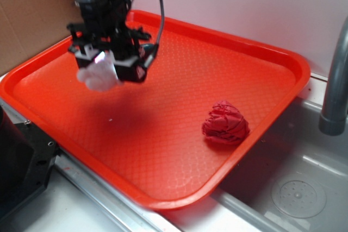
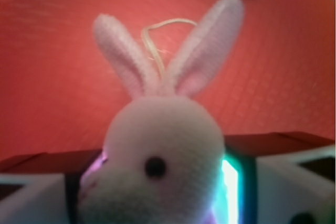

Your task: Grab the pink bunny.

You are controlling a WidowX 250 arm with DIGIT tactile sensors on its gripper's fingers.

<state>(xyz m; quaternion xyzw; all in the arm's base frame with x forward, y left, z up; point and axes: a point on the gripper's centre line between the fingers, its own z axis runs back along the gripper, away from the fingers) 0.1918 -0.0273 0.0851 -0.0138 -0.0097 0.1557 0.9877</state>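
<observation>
The pink bunny [image 2: 157, 145] fills the wrist view: whitish head, one dark eye, two pale pink ears pointing up, a thin loop of cord between them. It sits pinched between my fingers, which press against both sides of its head. In the exterior view my gripper [image 1: 106, 63] hangs above the back left part of the red tray [image 1: 179, 134], shut on the pink bunny [image 1: 99, 75], whose pale body pokes out below the black fingers, off the tray's surface.
A dark red wrinkly ball of cloth [image 1: 225, 123] lies on the tray's right side. Right of the tray are a steel sink [image 1: 293, 188] and a grey faucet pipe [image 1: 338, 74]. Cardboard stands at the back left.
</observation>
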